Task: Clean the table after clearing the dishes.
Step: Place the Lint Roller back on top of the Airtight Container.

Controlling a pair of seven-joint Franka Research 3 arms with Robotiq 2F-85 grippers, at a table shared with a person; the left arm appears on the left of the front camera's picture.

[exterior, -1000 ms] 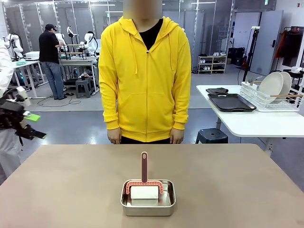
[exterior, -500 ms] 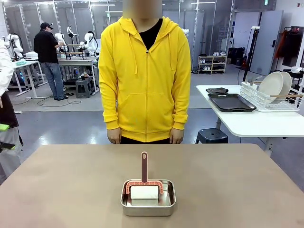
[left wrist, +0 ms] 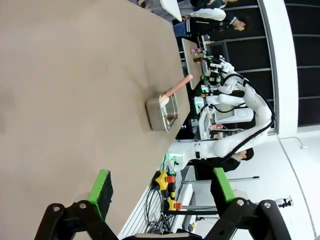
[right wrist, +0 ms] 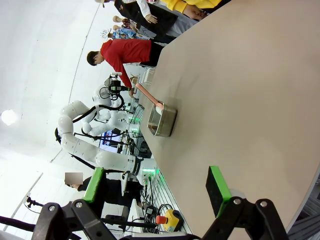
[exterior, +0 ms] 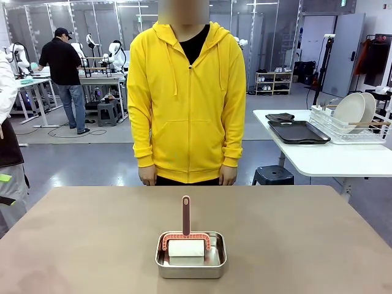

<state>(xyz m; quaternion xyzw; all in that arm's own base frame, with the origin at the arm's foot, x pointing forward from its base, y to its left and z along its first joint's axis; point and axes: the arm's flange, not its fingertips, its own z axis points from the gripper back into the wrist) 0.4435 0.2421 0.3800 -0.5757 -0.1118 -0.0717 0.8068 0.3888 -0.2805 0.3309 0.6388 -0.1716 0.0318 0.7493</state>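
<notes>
The table (exterior: 294, 233) has a grey-brown top. On it, near the front middle, sits a small steel pan (exterior: 190, 255) holding a white sponge and a red-handled brush. The dishes (exterior: 354, 111), white plates, stand in a rack on a side table at the right, next to dark trays (exterior: 298, 131). My left gripper (left wrist: 162, 187) is open with nothing in it, off the table's edge and far from the pan (left wrist: 162, 111). One green pad (exterior: 4, 178) peeks in at the left edge. My right gripper (right wrist: 156, 185) is open with nothing in it, well away from the pan (right wrist: 162, 120).
A person in a yellow hoodie (exterior: 187, 98) stands at the far edge, hands down at the sides. The white side table (exterior: 324, 156) stands to the right, with a dark stool beneath it. Another person works at benches far back on the left.
My left gripper has pulled back to the left and slightly down, leaving just a pad at the picture's edge. The pan and the person have not moved.
</notes>
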